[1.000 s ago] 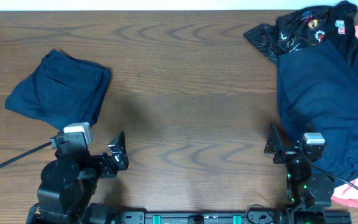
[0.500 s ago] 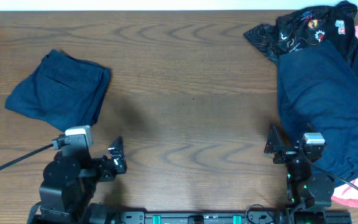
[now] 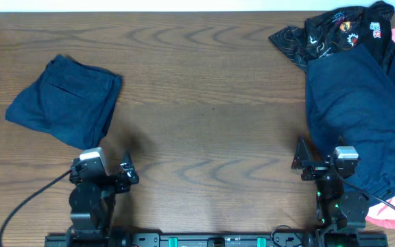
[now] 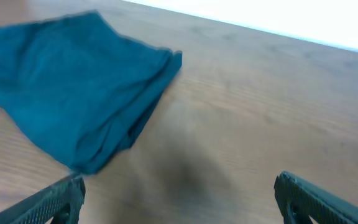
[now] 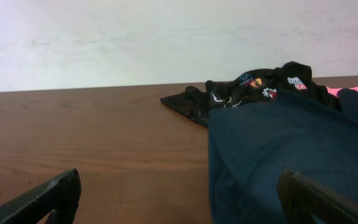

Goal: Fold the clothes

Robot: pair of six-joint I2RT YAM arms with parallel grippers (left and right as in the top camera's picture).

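Note:
A folded navy garment (image 3: 65, 101) with pocket stitching lies as a roughly square bundle at the left of the table; it also shows in the left wrist view (image 4: 73, 102). My left gripper (image 3: 115, 175) is open and empty, near the front edge, just below and right of the bundle; its fingertips frame bare wood in the left wrist view (image 4: 179, 196). A pile of unfolded navy clothes (image 3: 358, 110) lies at the right, also in the right wrist view (image 5: 291, 149). My right gripper (image 3: 314, 161) is open and empty at that pile's left edge (image 5: 179, 196).
A black garment with white lines and colourful patches (image 3: 334, 31) lies at the back right, also in the right wrist view (image 5: 247, 90). A coral-pink garment (image 3: 393, 209) peeks out at the front right and the back right corner. A black cable (image 3: 19, 175) runs off left.
My left arm has drawn back toward the front edge, away from the folded bundle, and folded down over its base. The right arm and the clothes have not moved.

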